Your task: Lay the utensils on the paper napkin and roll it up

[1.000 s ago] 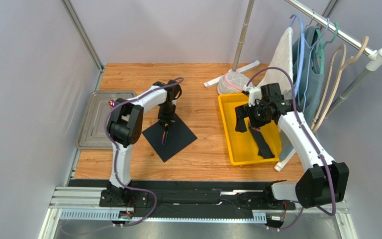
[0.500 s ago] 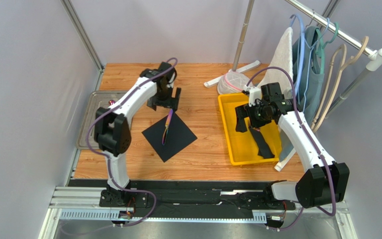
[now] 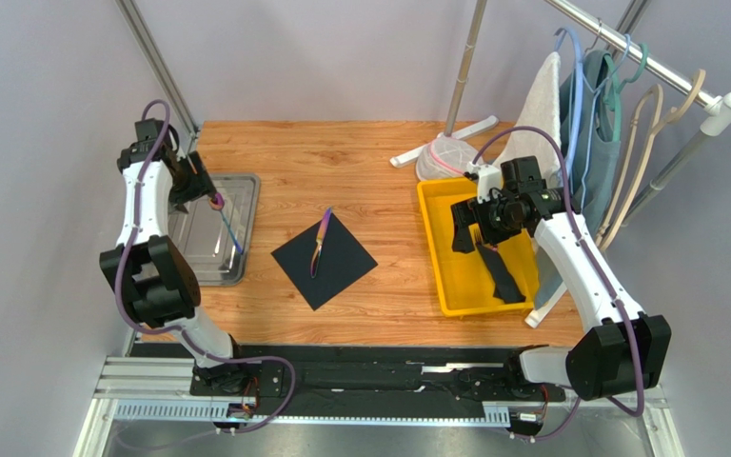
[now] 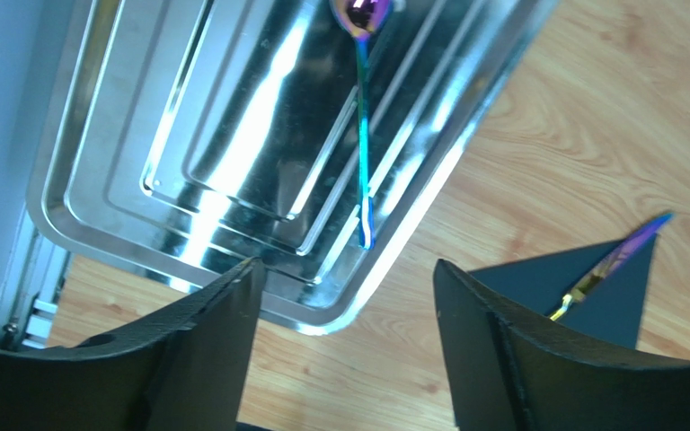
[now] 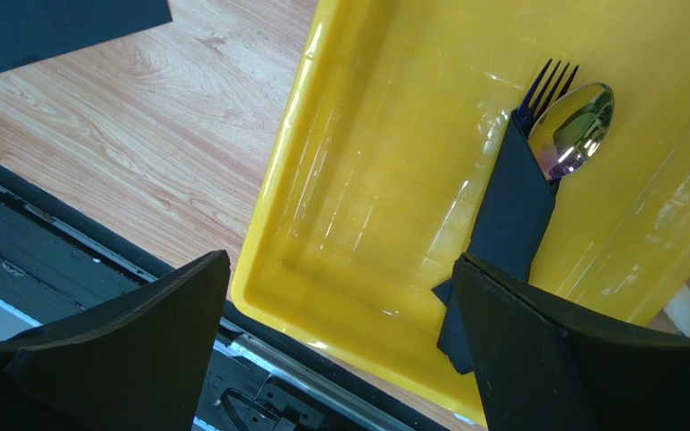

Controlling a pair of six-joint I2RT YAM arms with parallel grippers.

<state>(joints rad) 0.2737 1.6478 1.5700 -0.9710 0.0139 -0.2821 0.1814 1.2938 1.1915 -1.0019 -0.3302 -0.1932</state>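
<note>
The black paper napkin (image 3: 326, 262) lies flat on the wooden table; it also shows in the left wrist view (image 4: 582, 292). One utensil (image 3: 321, 240) with a gold and purple sheen lies on it, its tip past the napkin's far corner, and shows in the left wrist view (image 4: 611, 265). An iridescent spoon (image 3: 227, 221) lies in the metal tray (image 3: 181, 267), seen close in the left wrist view (image 4: 362, 135). My left gripper (image 3: 198, 188) hangs open and empty above the tray (image 4: 79, 238). My right gripper (image 3: 464, 228) is open and empty above the yellow bin (image 5: 268, 296).
The yellow bin (image 3: 433, 262) holds a rolled black napkin bundle (image 5: 506, 220) with a fork and spoon head sticking out. A clothes rack with hangers (image 3: 626, 105), a white towel (image 3: 543, 105) and a mesh bag (image 3: 444, 157) stand at the back right.
My left arm has swung left from above the napkin to above the metal tray, leaving the utensil on the napkin. The right arm has not moved.
</note>
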